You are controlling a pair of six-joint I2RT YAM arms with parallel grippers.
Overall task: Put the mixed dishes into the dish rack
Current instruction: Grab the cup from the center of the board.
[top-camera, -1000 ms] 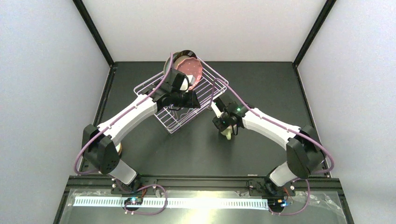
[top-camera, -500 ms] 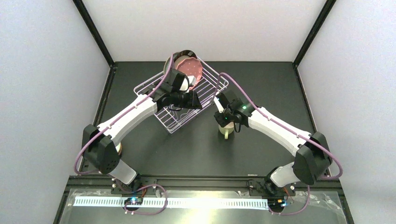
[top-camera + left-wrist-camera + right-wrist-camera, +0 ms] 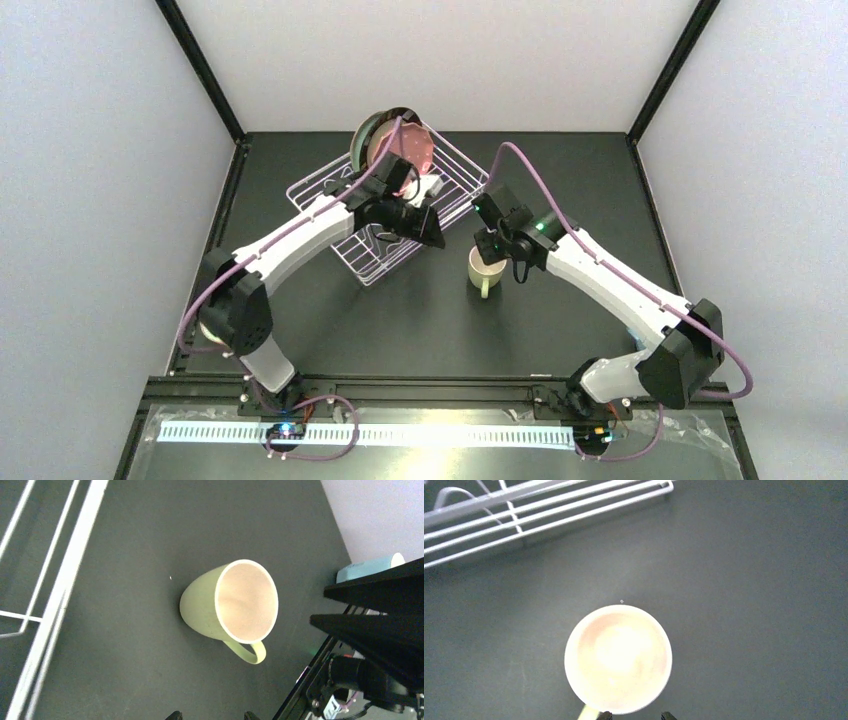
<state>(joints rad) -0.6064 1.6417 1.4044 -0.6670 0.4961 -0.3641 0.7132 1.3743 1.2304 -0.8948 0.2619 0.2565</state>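
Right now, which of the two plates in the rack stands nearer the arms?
The pink speckled plate; it stands on edge in front, with the green dark-rimmed plate behind it at the far corner of the rack.
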